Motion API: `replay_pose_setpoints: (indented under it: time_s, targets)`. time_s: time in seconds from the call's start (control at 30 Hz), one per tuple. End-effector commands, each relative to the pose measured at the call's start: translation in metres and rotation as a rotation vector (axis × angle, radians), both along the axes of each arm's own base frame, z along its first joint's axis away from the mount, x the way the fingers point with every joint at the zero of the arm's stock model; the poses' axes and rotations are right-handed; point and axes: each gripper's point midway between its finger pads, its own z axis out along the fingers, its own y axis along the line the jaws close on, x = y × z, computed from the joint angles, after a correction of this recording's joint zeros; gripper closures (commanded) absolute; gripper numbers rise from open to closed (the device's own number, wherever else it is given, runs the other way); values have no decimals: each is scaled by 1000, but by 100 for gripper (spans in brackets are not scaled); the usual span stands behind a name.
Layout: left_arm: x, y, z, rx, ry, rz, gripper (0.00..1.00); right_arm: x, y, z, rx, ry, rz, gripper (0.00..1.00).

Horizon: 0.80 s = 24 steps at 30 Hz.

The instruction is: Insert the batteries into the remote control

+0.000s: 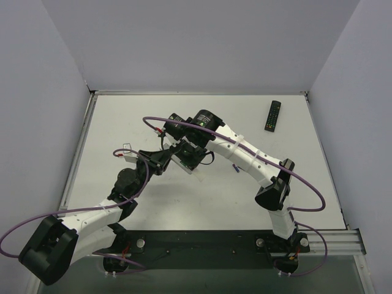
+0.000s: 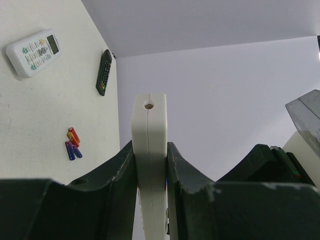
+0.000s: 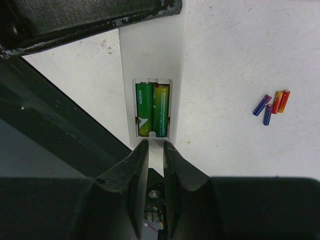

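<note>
The arms reach in from the near edge of the surface [image 1: 245, 202] and meet left of its middle, well above it.

The left hand [image 2: 150, 150] pinches the remote [image 2: 149, 125] by its front and back faces, holding it off the surface with one end sticking out past the fingers.

The right hand [image 3: 155, 147] faces the remote's back. Its fingers are barely spread, with only a slit between them and nothing in it. The tips sit just at the lower rim of the open compartment [image 3: 152, 137].

Both batteries [image 3: 153, 110] lie side by side in that compartment and seem to sit flat.

The loading looks done or nearly so, and the step in hand reads as the final seating or check. Next, the right hand should back straight off without catching a cell, while the left keeps its hold steady. No cover shows in any view, so I cannot say whether one is to be fitted.

Beyond the remote, the red and blue loose cells [image 3: 272, 106] lie on the surface in a small cluster. A wider remote [image 2: 34, 52] lies farther off, and a black remote [image 1: 273, 115] lies near the far right corner.
</note>
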Motion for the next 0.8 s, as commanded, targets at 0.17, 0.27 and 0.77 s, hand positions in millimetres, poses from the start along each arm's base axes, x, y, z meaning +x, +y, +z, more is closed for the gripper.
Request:
replay_pose_setpoints:
  time_s: [0.17,0.27,0.77]
  targets:
    - [-1,-6,37,-82,-68,-25,100,1,-7,-4,-43,-5,-10,90]
    - [-1,-6,37,-88,-63,-26,100,1,-5,-7,-39,-9,-5,90]
    - [4,-6,43,-216,17,-27,100,7,-1,-34,-51,-76,68,92]
